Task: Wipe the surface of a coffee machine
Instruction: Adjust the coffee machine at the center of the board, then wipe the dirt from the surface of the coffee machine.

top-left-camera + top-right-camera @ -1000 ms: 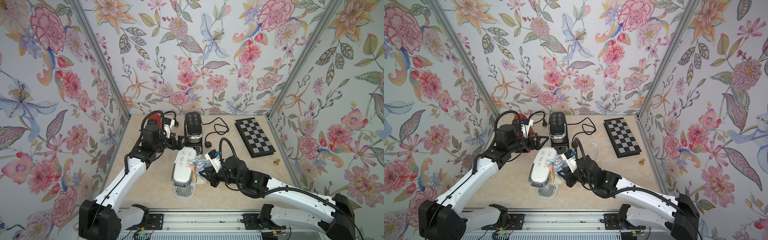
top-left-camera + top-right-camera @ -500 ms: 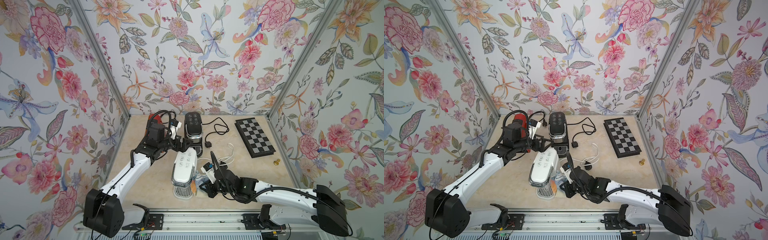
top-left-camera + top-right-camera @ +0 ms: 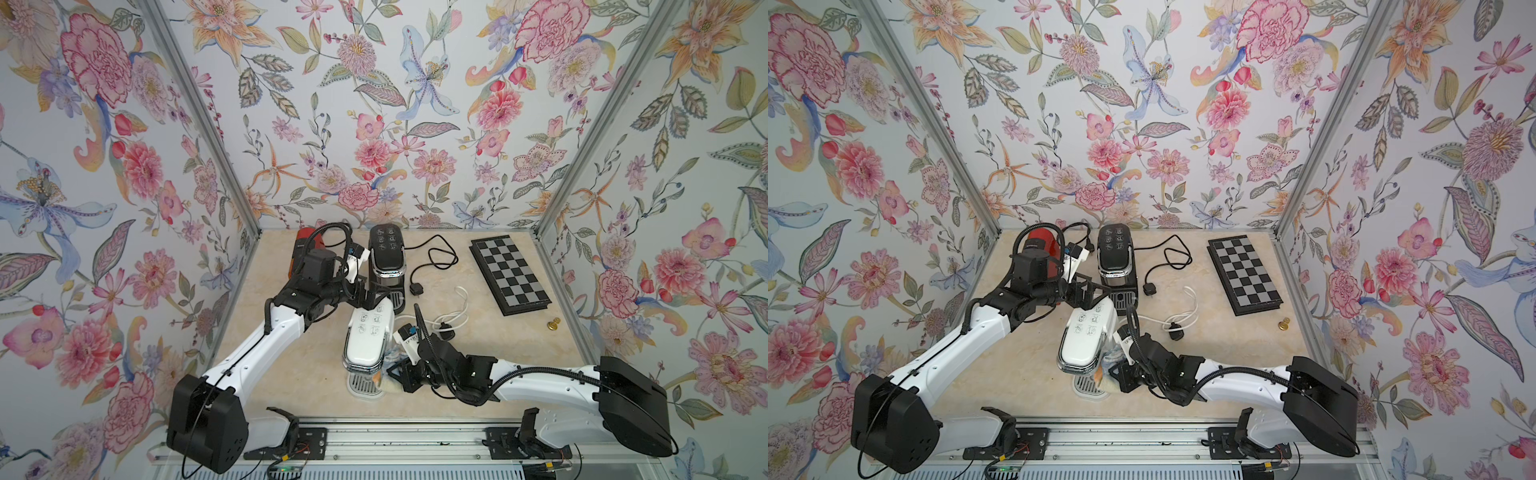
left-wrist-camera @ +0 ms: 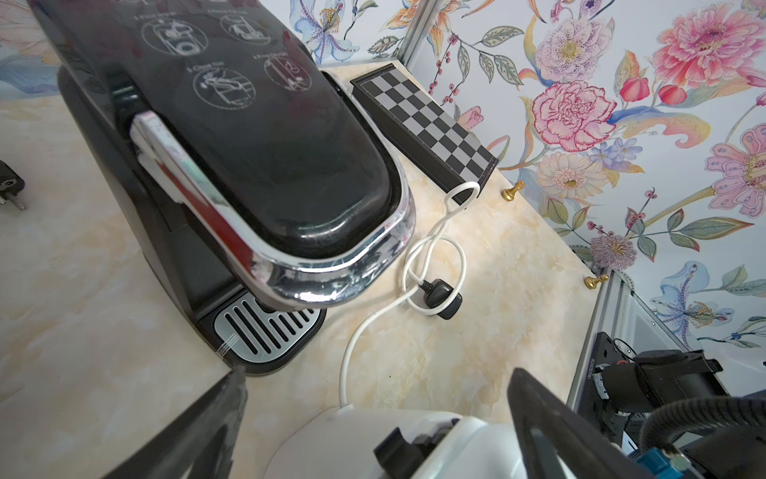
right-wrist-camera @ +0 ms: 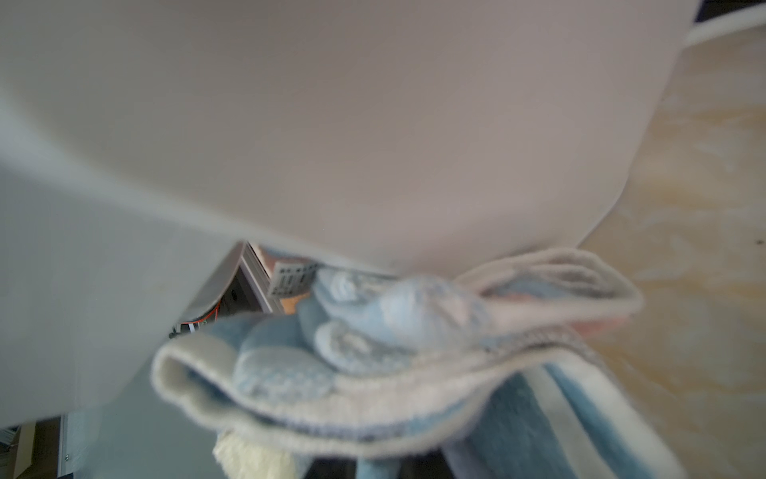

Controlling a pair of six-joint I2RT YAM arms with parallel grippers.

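Now the white rounded plastic coffee machine (image 3: pixel 368 338) stands near the front edge of the beige marble-pattern table (image 3: pixel 299 374), in front of a black coffee machine with a chrome rim (image 3: pixel 386 257). In both top views the right gripper (image 3: pixel 392 376) is low at the white machine's side, its claw closed tight on a blue and cream striped cloth (image 3: pixel 385 386), which is mostly hidden there. The right wrist view, although blurred, shows more: the folded cloth (image 5: pixel 373 365) touches the white body (image 5: pixel 331 124). The left gripper (image 3: pixel 370 297) hovers at the rear end of the white machine, claw spread wide and holding nothing. Only the left wrist view shows this gap clearly (image 4: pixel 375 377), with a white cable and black plug (image 4: pixel 439 296) beyond.
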